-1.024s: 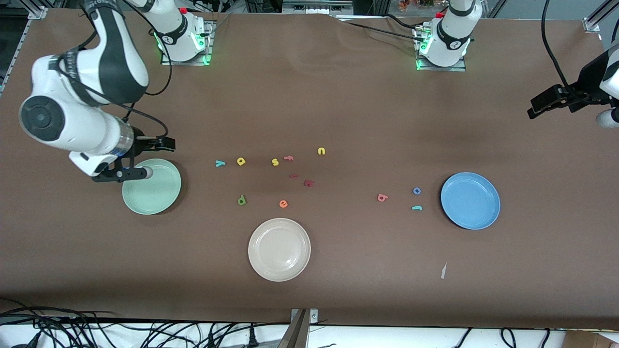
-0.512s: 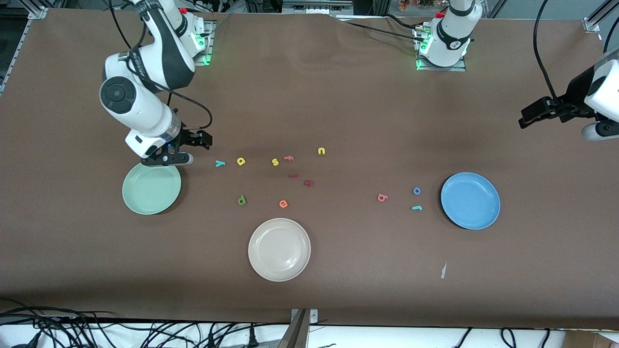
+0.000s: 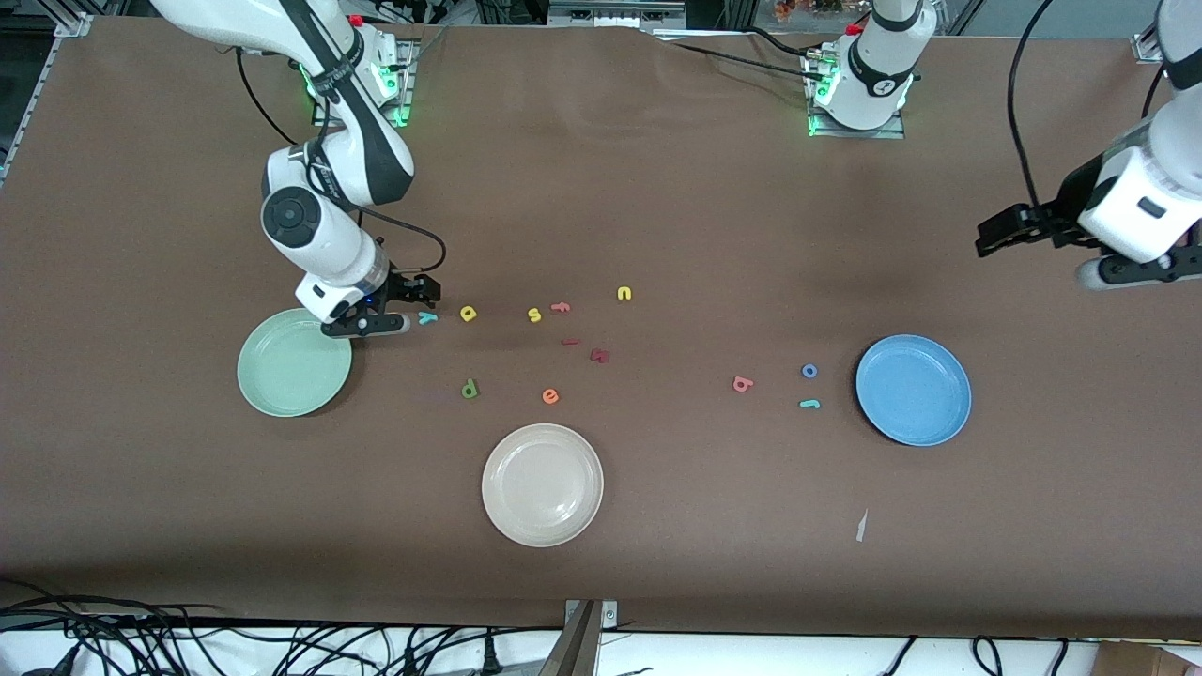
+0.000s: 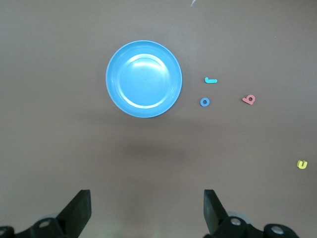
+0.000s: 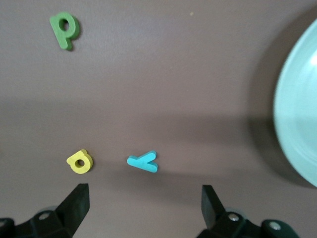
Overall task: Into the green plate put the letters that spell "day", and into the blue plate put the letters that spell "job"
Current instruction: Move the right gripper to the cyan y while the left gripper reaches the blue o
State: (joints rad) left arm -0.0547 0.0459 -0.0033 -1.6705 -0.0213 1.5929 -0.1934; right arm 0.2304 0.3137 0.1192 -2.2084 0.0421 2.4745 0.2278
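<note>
Front view: the brown table [image 3: 657, 207] carries three plates and a loose scatter of foam letters around its middle. The green plate [image 3: 294, 362] lies toward the right arm's end, well in from that edge. The blue plate [image 3: 913, 389] lies toward the left arm's end, with a broad bare strip between it and that edge. A cream-white plate [image 3: 542, 484] sits nearer the camera, closest of the three to the table's camera-side edge.

The right gripper [image 3: 399, 310] hangs low just beside the green plate's rim, over the bare patch between the plate and the teal "y" [image 3: 428, 317]; its jaws are spread and hold nothing. In the right wrist view the "y" [image 5: 143, 161] lies between the two open fingers' lines, the yellow "a" [image 5: 79, 161] just beside it, the dark green "d" [image 5: 65, 30] well apart.

In the front view the "a" [image 3: 468, 313] and the "d" [image 3: 470, 388] both rest on the table, outside any plate. A yellow "s" [image 3: 534, 314], salmon "f" [image 3: 561, 306], yellow "n" [image 3: 624, 294] and orange "e" [image 3: 550, 396] lie nearby.

The salmon-pink "b" [image 3: 743, 383], blue "o" [image 3: 809, 371] and teal "j" [image 3: 809, 404] sit on the table near the blue plate, the "o" and "j" closest to its rim.

The left gripper [image 3: 1000, 235] is up over empty table near the left arm's end, jaws spread, empty.
</note>
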